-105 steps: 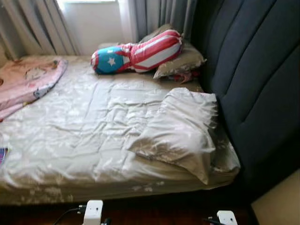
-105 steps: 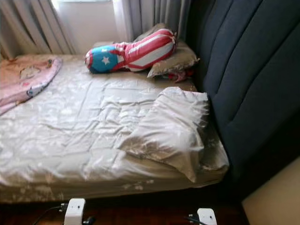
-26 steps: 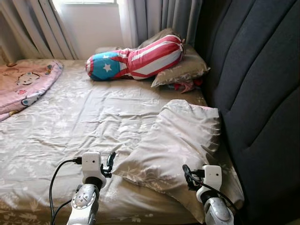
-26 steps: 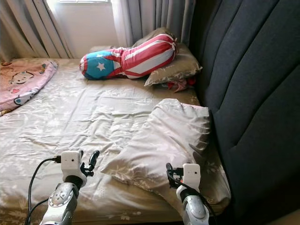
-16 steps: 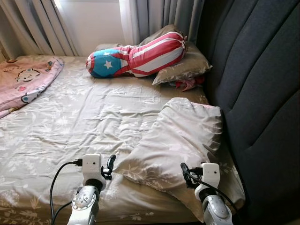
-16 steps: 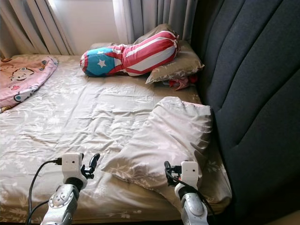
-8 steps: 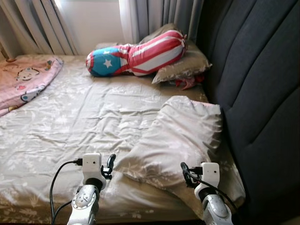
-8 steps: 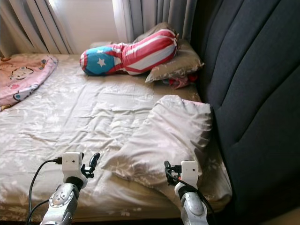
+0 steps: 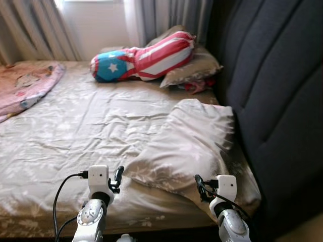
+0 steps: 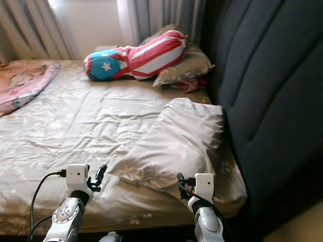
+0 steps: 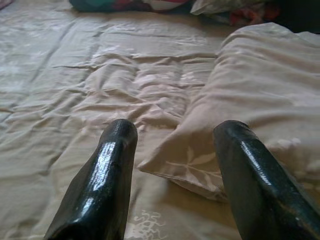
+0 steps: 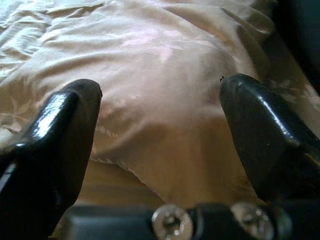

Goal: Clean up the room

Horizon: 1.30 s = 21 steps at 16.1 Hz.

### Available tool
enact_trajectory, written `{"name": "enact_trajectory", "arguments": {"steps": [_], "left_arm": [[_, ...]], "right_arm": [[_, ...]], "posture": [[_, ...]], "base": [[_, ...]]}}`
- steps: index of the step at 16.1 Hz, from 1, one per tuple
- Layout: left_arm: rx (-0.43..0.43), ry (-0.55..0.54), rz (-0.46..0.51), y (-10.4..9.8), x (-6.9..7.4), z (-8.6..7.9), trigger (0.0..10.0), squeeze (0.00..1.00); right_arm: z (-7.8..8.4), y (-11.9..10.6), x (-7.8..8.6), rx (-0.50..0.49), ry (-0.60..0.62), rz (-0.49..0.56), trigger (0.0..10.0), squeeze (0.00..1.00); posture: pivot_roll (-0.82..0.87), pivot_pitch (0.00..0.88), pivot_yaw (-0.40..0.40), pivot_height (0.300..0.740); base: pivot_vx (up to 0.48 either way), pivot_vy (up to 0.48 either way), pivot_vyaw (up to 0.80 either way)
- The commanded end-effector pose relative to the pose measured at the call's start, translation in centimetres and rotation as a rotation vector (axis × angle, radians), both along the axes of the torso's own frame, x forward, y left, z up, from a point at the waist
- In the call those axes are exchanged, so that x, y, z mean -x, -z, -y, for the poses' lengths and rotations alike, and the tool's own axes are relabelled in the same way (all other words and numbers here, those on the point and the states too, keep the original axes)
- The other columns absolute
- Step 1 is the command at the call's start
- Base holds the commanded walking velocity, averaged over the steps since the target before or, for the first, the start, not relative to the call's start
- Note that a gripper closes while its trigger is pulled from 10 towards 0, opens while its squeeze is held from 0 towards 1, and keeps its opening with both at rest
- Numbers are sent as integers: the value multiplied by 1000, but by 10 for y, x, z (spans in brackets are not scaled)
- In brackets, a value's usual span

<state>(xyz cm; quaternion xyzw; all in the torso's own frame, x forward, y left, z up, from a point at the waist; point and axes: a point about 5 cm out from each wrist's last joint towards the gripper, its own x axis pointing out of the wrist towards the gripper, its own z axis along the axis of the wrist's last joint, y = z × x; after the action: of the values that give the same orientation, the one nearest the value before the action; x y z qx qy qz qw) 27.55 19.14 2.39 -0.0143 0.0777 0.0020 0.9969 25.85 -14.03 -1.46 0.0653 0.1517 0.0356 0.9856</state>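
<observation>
— Bedroom, item one: bed [image 9: 75,131] with beige leaf-print sheet, dark padded headboard [image 9: 272,91] along its right side, grey curtains [image 9: 166,15] at the far end. What lies on it?

— Beige pillow [image 9: 186,146], crumpled, lying askew against the headboard on the near right of the bed. Star-and-stripe bolster [image 9: 144,56] at the far end, resting on a second beige pillow [image 9: 194,68]. Pink blanket [image 9: 25,85] on the far left.

— Grippers?

— Left gripper [image 11: 175,165]: fingers spread apart, holding nothing, raised over the sheet; the pillow's near-left corner lies between and just beyond the fingertips. Right gripper [image 12: 160,145]: fingers likewise parted, empty, above the pillow's near edge, the pillow body spanning the gap ahead of them.

— Contact with the pillow?

— None visible for the left; for the right, too close to judge.
</observation>
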Motion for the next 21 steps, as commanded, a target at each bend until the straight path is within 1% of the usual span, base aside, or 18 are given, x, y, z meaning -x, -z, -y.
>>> {"name": "enact_trajectory", "arguments": {"steps": [1, 5, 10, 12, 13, 14, 19, 21], "left_arm": [[4, 8, 1, -1, -2, 1, 10000, 0], [12, 8, -1, 0, -2, 1, 10000, 0], [15, 6, 5, -1, -2, 0, 10000, 0], [13, 9, 6, -2, -2, 0, 10000, 0], [13, 9, 6, -2, -2, 0, 10000, 0], [14, 9, 6, -2, -2, 0, 10000, 0], [15, 16, 4, -1, -2, 2, 10000, 0], [15, 14, 7, -2, -3, 1, 10000, 0]], "right_arm": [[4, -1, -1, 1, 19, 7, 10000, 0], [5, -1, -1, 0, 13, 9, 10000, 0], [-1, -2, -1, -1, -25, 13, 10000, 0], [-1, -4, -1, 28, -34, 38, 10000, 0], [0, -3, -1, 22, -29, 35, 10000, 0], [1, -2, -1, 4, -10, 20, 10000, 0], [3, -3, -2, 14, 1, 28, 10000, 0], [2, -4, -3, 15, -5, 28, 10000, 0]], "posture": [[13, 0, -12, 661], [15, 0, -14, 661], [17, 0, -12, 661], [16, 0, -10, 661], [16, 0, -10, 661], [17, 0, -10, 661], [17, 0, -10, 661], [20, 0, -11, 661]], "base": [[0, 0, 0], [0, 0, 0], [0, 0, 0], [0, 0, 631], [0, 0, 775], [0, 0, 0], [0, 0, 0], [255, 0, 0]]}}
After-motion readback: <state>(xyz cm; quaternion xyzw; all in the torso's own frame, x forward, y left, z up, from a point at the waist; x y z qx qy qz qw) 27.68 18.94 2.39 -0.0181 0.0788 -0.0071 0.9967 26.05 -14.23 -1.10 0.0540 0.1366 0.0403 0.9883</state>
